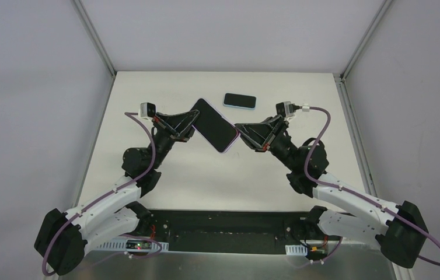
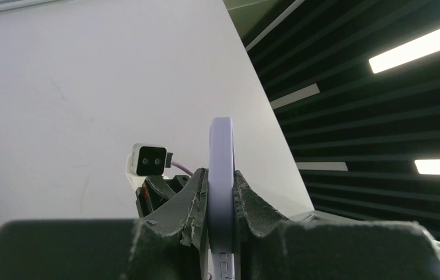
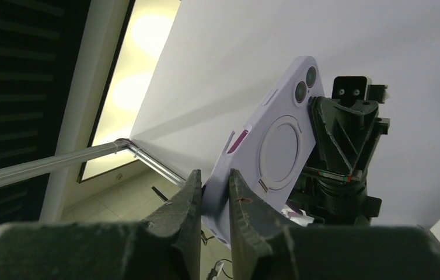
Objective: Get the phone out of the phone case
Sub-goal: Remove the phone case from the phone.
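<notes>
The phone (image 1: pixel 213 124) shows its dark screen upward and sits inside a lavender phone case (image 3: pixel 276 146). Both arms hold it in the air over the middle of the table, tilted. My left gripper (image 1: pixel 191 125) is shut on the case's left end; in the left wrist view the case edge (image 2: pixel 222 169) stands pinched between the two fingers. My right gripper (image 3: pixel 215 181) is shut on the opposite lower corner of the case. The right wrist view shows the case's back, with its ring and camera holes.
A second phone (image 1: pixel 240 101) with a light blue rim lies flat on the white table (image 1: pixel 165 175) near the back edge. White walls close the table on three sides. The right wrist camera (image 2: pixel 149 160) shows behind the case.
</notes>
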